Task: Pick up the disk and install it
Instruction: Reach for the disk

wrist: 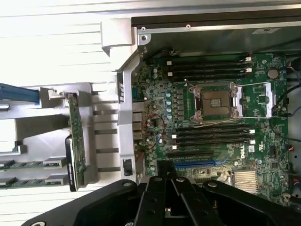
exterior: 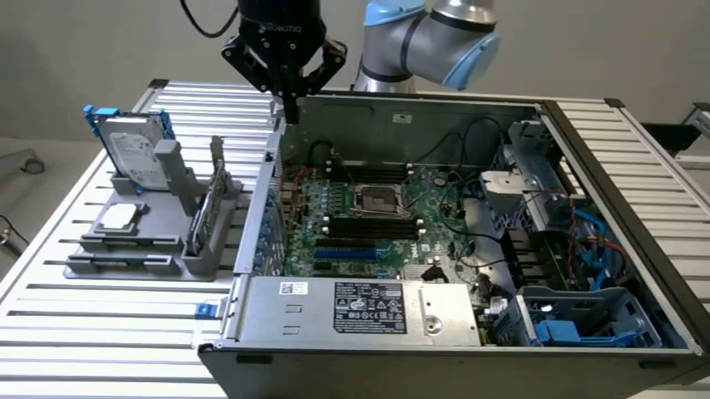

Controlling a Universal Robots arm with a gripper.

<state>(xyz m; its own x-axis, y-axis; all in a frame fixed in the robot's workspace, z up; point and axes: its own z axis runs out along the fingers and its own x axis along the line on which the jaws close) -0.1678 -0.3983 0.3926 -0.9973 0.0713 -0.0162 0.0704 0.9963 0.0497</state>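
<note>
The disk (exterior: pixel 133 150), a silver-grey hard drive with a white label in a blue carrier, stands upright at the back of a grey holder (exterior: pixel 133 253) at the exterior view's left. In the wrist view its blue carrier edge (wrist: pixel 18 94) shows beside the holder. My gripper (exterior: pixel 291 106) hangs above the back left corner of the open computer case (exterior: pixel 332 320), to the right of the disk and apart from it. Its black fingers (wrist: pixel 160 175) are shut together with nothing between them.
A thin green circuit card (exterior: pixel 218 193) (wrist: pixel 75 136) stands upright in the holder, and a small square silver chip (exterior: pixel 119 218) lies on it. The case holds a motherboard (wrist: pixel 211 122) and a blue drive cage (exterior: pixel 588 320) at the front right. Everything rests on a slatted metal table (exterior: pixel 100 341).
</note>
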